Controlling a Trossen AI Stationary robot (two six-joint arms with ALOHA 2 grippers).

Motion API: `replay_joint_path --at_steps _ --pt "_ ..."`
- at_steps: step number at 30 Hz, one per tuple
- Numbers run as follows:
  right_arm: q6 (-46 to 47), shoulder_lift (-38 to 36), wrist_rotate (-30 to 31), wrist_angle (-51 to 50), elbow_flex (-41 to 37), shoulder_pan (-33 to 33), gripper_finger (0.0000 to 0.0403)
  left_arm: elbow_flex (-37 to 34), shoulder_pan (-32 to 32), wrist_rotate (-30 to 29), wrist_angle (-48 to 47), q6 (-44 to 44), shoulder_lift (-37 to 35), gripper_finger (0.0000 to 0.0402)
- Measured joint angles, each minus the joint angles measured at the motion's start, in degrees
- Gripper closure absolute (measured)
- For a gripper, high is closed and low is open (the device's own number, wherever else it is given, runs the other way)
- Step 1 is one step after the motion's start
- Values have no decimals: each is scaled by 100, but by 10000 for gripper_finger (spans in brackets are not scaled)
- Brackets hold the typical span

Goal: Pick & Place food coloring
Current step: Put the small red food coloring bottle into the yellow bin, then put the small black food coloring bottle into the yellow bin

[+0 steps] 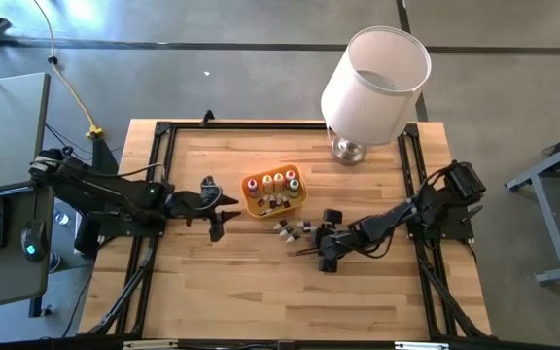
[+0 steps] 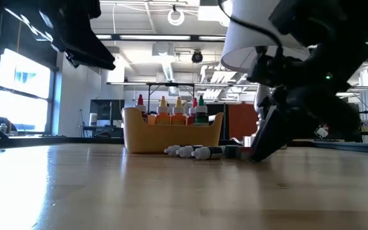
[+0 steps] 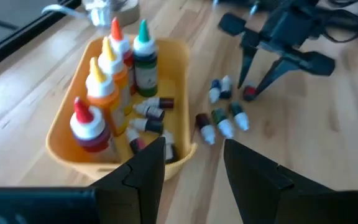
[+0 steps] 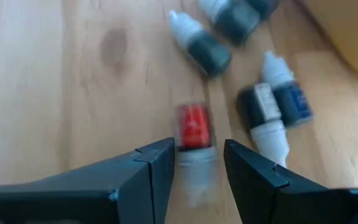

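Observation:
An orange tray [image 1: 273, 204] sits mid-table with tall red, orange, yellow and green food coloring bottles [image 3: 114, 68] upright in it and small vials lying on its floor. Several small dark vials with white caps [image 1: 288, 230] [image 3: 222, 118] lie on the wood to its right. My right gripper [image 4: 197, 158] is open and low at the table. Its fingers stand on either side of a red vial [image 4: 194, 127], which lies flat. My left gripper [image 3: 194, 165] is open and hovers off the table just left of the tray [image 3: 182, 56]. My right gripper's fingers [image 4: 157, 165] flank the white cap end [image 4: 196, 163] of the red vial, coming slanting down from the table's right. They lie along the vial, which rests flat on the wood. I cannot tell whether they touch it.
A lamp with a white shade [image 1: 375, 83] stands on a metal base [image 1: 348, 149] at the far right of the table. Black frame rails [image 1: 163, 175] run along the table's sides. Bare wood lies toward the near edge [image 1: 261, 292].

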Motion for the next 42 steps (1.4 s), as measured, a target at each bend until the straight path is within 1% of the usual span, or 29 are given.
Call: replay_joint_path --at_steps 7,11,13,19,22,28,31,33,35,37,38,40,42 --pt "58 -10 -14 1259 -713 -88 269 -40 0 -63 21 -59 12 241" --pt "-84 0 -51 1818 -899 -92 269 -40 0 -63 18 -59 12 241" --pt "-180 9 -81 1976 -932 -95 269 -40 0 -66 16 -60 12 241" --pt "-306 11 -197 2046 -924 -101 273 -40 0 -67 14 -28 12 241" --pt "-75 12 -200 2133 -924 -103 289 -40 0 -67 9 -22 12 241" --pt "89 12 -190 2547 -921 -105 346 -40 0 -67 8 -15 14 241" --pt "-171 15 28 3302 -884 -168 354 -40 0 -67 7 -7 14 241" --pt "-642 14 349 3781 -735 -264 355 -40 0 -67 7 36 14 241" --pt "-1245 12 736 4024 -480 -418 351 -38 0 -74 7 90 14 241" --pt "-1673 12 1089 3973 -143 -644 353 -38 0 -80 7 136 14 241" --pt "-1809 12 1138 3833 23 -783 357 -38 0 -80 7 138 14 241" --pt "-2002 10 983 3295 363 -1105 370 -38 0 -80 7 136 14 241" --pt "-1959 36 840 2631 660 -1410 386 -38 0 -80 7 136 14 241"
